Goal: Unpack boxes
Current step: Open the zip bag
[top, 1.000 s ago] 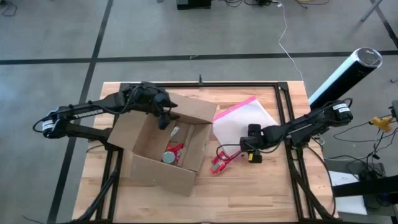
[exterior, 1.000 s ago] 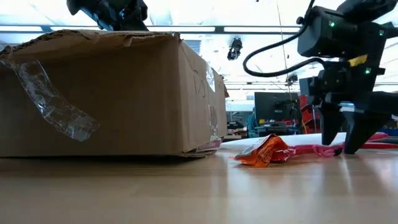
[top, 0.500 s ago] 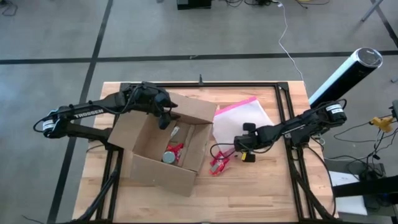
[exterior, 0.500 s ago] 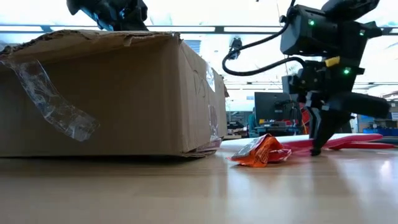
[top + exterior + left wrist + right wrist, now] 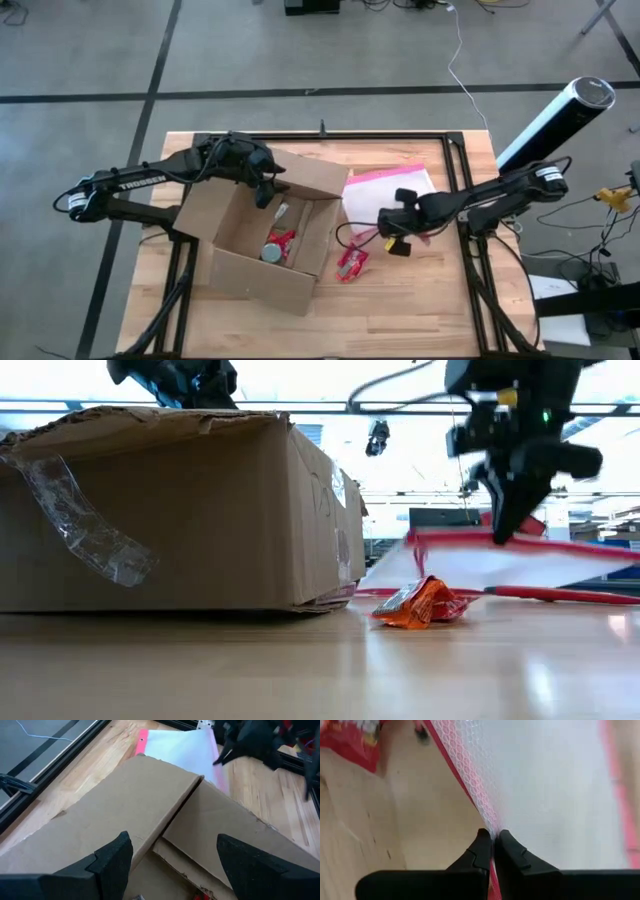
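Currently the cardboard box (image 5: 268, 235) sits left of centre in the high view, flaps up, with a few small items, one of them red, lying in its bottom. Left gripper (image 5: 262, 190) hangs over the box's upper rim; in the left wrist view its fingers (image 5: 112, 857) stand wide apart with a flap edge between them, clamped on nothing. Probably it is steadying or bracing the flap, though contact cannot be confirmed.

Right gripper (image 5: 392, 226) is right of centre, just beside the box. Its fingers (image 5: 482, 851) are pressed together on the pink edge of the translucent zip pouch (image 5: 388, 190). In the low view the pouch's near edge is lifted off the counter (image 5: 420, 305) while its far side trails down, so the grip at the edge serves to peel it up.

An orange-red snack wrapper (image 5: 422, 603) lies on the counter between box and pouch, already outside the box.

Box contents are not yet emptied; unpacking is judged partway.
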Action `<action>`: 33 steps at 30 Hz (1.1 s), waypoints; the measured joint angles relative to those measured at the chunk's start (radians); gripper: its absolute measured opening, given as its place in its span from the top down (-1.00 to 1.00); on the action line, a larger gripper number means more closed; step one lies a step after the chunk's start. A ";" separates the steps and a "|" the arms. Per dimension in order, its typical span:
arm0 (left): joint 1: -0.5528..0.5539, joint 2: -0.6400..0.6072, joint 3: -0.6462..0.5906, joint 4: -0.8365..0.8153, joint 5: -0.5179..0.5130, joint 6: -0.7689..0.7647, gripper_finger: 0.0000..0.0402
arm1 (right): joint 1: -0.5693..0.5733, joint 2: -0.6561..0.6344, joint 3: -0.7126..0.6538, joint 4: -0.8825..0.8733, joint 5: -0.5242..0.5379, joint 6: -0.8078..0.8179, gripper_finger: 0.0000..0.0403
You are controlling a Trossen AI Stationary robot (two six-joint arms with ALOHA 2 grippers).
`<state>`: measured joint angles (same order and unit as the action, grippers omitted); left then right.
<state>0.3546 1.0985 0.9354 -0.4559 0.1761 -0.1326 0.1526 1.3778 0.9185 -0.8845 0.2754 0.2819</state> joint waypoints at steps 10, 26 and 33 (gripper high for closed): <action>-0.008 0.000 -0.001 0.050 0.023 0.046 -0.36 | -0.006 -0.092 0.245 -0.249 0.167 0.034 1.00; -0.158 0.166 0.081 0.366 -0.088 0.340 -0.36 | -0.110 -0.027 0.550 -0.201 0.170 -0.129 1.00; -0.171 0.317 0.184 0.366 -0.085 0.368 -0.36 | -0.119 -0.014 0.589 -0.187 0.170 -0.152 1.00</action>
<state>0.1833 1.4157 1.1198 -0.0899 0.0910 0.2352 0.0338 1.3636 1.5070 -1.0719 0.4459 0.1295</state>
